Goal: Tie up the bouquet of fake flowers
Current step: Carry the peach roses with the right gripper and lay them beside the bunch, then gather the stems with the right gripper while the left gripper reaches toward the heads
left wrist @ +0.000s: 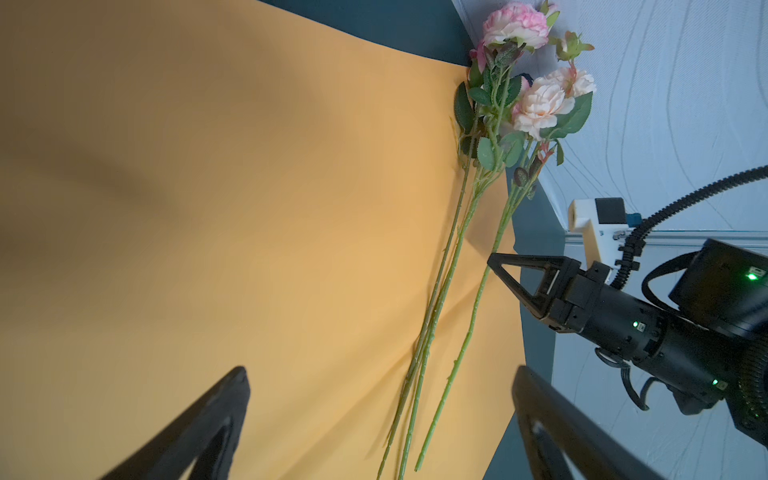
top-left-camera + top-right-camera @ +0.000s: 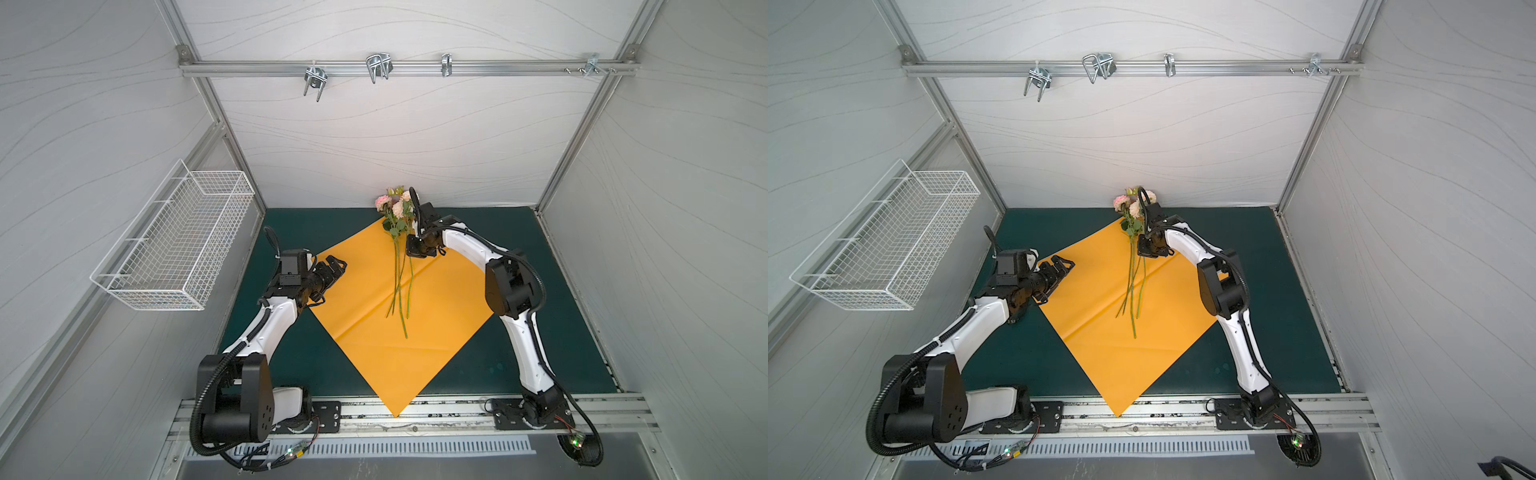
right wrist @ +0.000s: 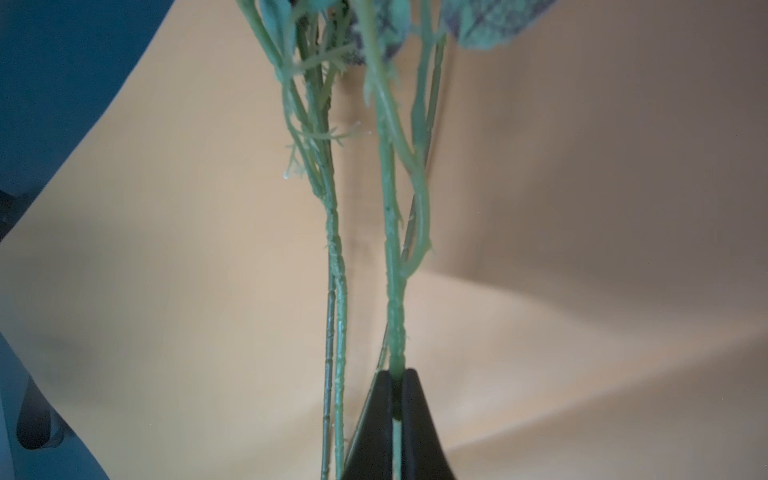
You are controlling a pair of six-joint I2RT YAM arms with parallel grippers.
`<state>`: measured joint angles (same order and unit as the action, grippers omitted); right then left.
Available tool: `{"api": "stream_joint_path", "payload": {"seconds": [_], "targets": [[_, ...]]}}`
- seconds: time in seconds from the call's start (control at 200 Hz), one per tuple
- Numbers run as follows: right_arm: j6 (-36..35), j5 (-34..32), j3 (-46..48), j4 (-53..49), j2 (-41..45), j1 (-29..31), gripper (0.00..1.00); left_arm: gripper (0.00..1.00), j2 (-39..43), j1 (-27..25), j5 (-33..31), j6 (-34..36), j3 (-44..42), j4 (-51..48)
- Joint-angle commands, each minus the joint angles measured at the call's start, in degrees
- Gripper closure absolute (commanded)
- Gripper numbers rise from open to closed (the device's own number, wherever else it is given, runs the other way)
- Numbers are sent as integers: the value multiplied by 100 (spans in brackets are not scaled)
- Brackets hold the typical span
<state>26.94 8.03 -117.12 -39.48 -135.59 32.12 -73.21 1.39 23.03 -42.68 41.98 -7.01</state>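
Stems of the bouquet of fake flowers (image 2: 395, 226) lie across the orange paper sheet (image 2: 374, 357), blossoms toward twelve o'clock. The right gripper (image 3: 397, 384) pinches one stem just below the leaves. The left gripper (image 2: 338, 266) hovers over the sheet's nine o'clock corner, jaws spread wide.

Both arms: white moulded link shells (image 2: 270, 320) between bulky black joint housings (image 2: 509, 286). Black corrugated cable conduit (image 1: 685, 197) runs along each arm, behind the tool. Left gripper (image 2: 341, 268): black, with hollow triangular-frame fingers (image 1: 232, 390). Right gripper (image 1: 492, 259): same black build; small green indicator lights (image 1: 635, 324) on the black cylindrical body directly behind it. Flat black base plates (image 2: 324, 409) carry silver screws (image 2: 335, 414). One housing shows small round holes (image 2: 266, 417).
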Motion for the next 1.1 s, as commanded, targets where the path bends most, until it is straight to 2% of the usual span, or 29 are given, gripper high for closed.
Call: {"api": "stream_joint_path", "payload": {"seconds": [0.0,0.175,0.44,0.635,0.755,0.885,1.095], "targets": [[-105,182,-47,-199,-221,-29,90,1,8,-16,41,-35,47,116],[-179,183,18,-165,-282,-74,81,1,-1,-16,44,-45,47,128],[-409,211,-65,-135,-312,-101,80,1,-4,-16,40,-44,47,127],[-505,311,-134,-156,-313,-102,68,1,0,-16,44,-48,47,120],[-521,285,-88,-164,-167,-92,65,1,-6,-16,48,-54,78,100],[-545,238,-7,-131,-40,-93,66,1,0,-16,47,-57,99,101],[-545,425,-63,-23,-187,-95,78,1,-11,-16,44,-49,118,79]]}}
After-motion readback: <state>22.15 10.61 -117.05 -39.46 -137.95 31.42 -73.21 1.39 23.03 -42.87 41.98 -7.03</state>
